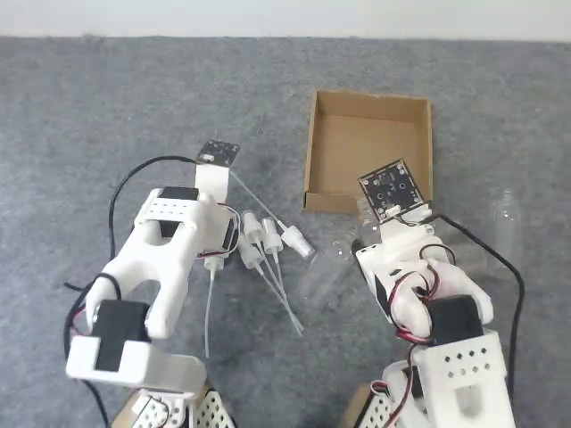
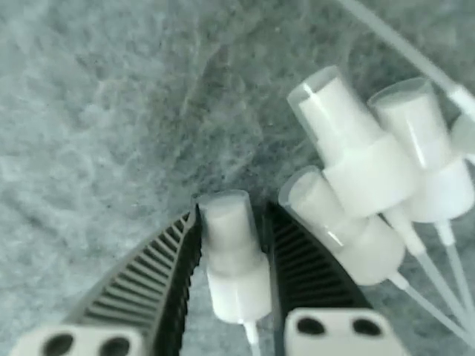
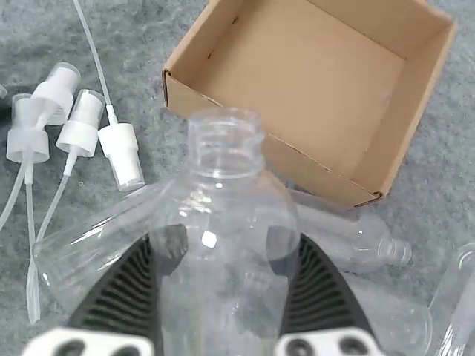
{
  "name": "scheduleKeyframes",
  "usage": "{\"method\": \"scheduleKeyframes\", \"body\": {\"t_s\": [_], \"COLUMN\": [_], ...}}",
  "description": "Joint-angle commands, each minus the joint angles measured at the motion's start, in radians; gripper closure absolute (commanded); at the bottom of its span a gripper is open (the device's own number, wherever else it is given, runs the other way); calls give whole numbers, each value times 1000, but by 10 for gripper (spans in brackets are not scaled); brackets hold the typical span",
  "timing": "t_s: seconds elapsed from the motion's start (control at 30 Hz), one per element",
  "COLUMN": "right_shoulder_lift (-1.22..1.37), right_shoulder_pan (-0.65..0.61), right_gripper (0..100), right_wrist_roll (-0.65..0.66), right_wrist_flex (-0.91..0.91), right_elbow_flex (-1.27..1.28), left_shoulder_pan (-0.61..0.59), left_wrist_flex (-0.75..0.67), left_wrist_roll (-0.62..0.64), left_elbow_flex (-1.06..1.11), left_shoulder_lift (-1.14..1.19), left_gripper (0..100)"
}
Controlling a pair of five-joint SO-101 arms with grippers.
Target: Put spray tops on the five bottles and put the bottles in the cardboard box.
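My left gripper is closing on a white spray top that rests on the grey carpet, its dip tube pointing back toward the wrist. Four more spray tops lie close beside it in a cluster. My right gripper is shut on a clear bottle, held upright with its open neck uncapped. In the high view this gripper sits just in front of the cardboard box. The box has nothing inside.
Other clear bottles lie on the carpet around the held one, and one lies at the far right. Long dip tubes trail from the spray tops toward the front. A black cable loops by the left arm.
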Motion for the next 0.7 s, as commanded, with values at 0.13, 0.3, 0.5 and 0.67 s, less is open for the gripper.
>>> {"method": "scheduleKeyframes", "body": {"t_s": [0.13,0.3,0.5,0.67], "right_shoulder_lift": [-28,-35,-30,-21], "right_shoulder_pan": [-12,-10,-12,-142], "right_gripper": [992,992,992,993], "right_wrist_roll": [-5,-5,-5,-5], "right_wrist_flex": [-15,-25,-232,-400], "right_elbow_flex": [-3,-3,-6,-9], "left_shoulder_pan": [6,0,-23,-29], "left_wrist_flex": [31,32,137,258], "left_wrist_roll": [0,-29,23,95], "left_elbow_flex": [-28,-51,-154,-337], "left_shoulder_lift": [6,3,-173,-485], "left_gripper": [934,990,990,990]}}
